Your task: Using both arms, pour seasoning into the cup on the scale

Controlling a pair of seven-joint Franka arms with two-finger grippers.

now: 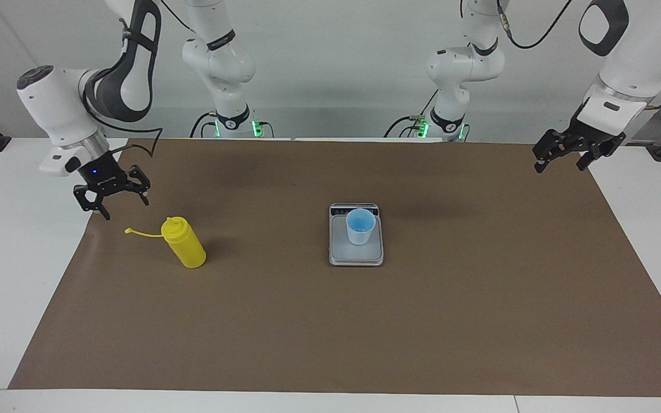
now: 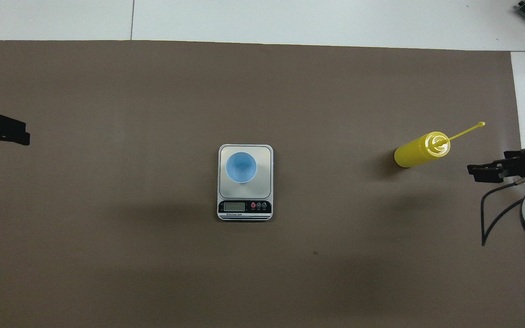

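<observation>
The yellow bottle (image 1: 184, 243) stands on the brown mat (image 1: 330, 321) toward the right arm's end, its cap strap (image 1: 142, 232) sticking out sideways. Only the overhead view looks down on its nozzle. At the bottle's 3 o'clock in the facing view, the blue cup (image 1: 360, 226) sits on the scale (image 1: 356, 256). The right gripper (image 1: 112, 195) hangs at the bottle's 10 o'clock, fingers wide, holding nothing. The left gripper (image 1: 563, 158) waits over the mat's other end, fingers wide too.

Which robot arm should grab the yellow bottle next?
Probably the right one. Its open gripper hangs just beside the bottle at that end of the table. The left gripper waits, open, at the other end, with the scale and cup between.
</observation>
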